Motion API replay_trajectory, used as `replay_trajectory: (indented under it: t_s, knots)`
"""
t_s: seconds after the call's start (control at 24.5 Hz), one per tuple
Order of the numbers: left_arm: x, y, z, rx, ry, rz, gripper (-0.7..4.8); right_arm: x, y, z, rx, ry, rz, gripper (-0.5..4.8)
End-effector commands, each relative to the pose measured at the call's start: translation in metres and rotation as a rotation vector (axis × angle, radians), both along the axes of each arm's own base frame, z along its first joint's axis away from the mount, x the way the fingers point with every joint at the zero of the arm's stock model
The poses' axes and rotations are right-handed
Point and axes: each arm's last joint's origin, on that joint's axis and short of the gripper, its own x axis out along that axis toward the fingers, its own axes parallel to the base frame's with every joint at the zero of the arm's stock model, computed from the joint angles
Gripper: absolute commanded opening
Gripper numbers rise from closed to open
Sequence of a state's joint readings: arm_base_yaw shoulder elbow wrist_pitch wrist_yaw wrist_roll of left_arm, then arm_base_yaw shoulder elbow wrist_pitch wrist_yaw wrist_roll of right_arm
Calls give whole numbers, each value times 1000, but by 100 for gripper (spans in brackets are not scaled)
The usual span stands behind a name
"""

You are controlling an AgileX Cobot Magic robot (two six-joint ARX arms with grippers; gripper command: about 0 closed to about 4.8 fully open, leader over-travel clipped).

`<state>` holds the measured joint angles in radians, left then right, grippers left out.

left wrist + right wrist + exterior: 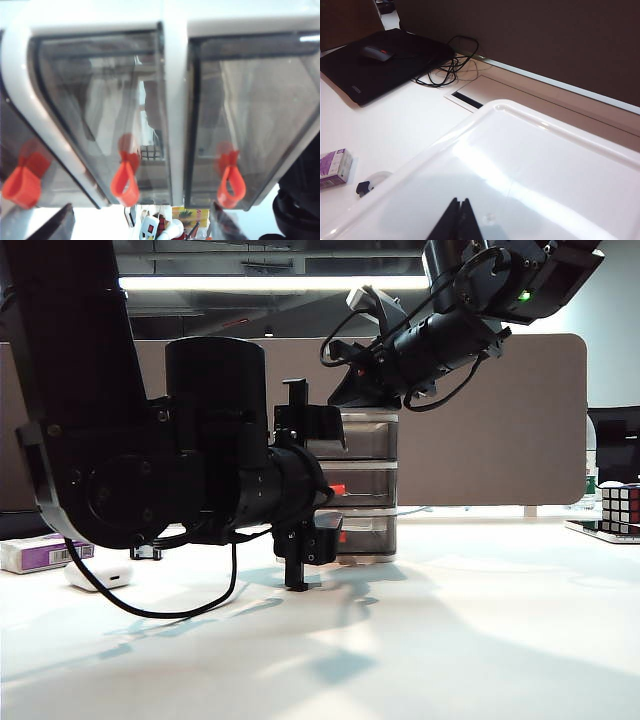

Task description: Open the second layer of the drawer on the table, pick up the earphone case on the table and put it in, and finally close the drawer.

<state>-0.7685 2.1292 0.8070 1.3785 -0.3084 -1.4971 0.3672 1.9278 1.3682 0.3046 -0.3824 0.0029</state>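
The drawer (368, 485) is a white-framed cabinet with three smoky-grey trays, standing mid-table. My left gripper (325, 480) hangs open right in front of it, one finger high and one low. In the left wrist view the second layer (100, 110) fills the middle, and its red-orange handle (125, 180) lies between the open fingers (56, 226) of my left gripper (140, 227), untouched. My right gripper (459, 202) is shut with nothing in it, over the cabinet's white top (545, 160). The earphone case (100, 575) lies on the table (450, 640) at the far left.
A white-and-purple box (40, 552) lies behind the case. A Rubik's cube (620, 508) stands at the far right. In the right wrist view a black pad (395, 65) with a mouse (375, 51), cables (450, 70) and a small black clip (364, 187) are on the table.
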Motion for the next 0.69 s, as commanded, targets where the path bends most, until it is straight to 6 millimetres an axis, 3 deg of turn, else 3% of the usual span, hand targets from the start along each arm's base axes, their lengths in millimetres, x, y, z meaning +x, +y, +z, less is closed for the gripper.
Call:
replay_trajectory:
  t_s: [0.04,0.2,0.69]
  knots:
    - [0,-1,2,-8,-7,11,340,3,2,-6,-4,4,4,-3]
    - [0,0,2,-9,-7,26,340,4,2,-19,-31,74,0,-3]
    - [0,-1,2,-10,-8,21,340,-3,0,-27,-66,218,-1,-3]
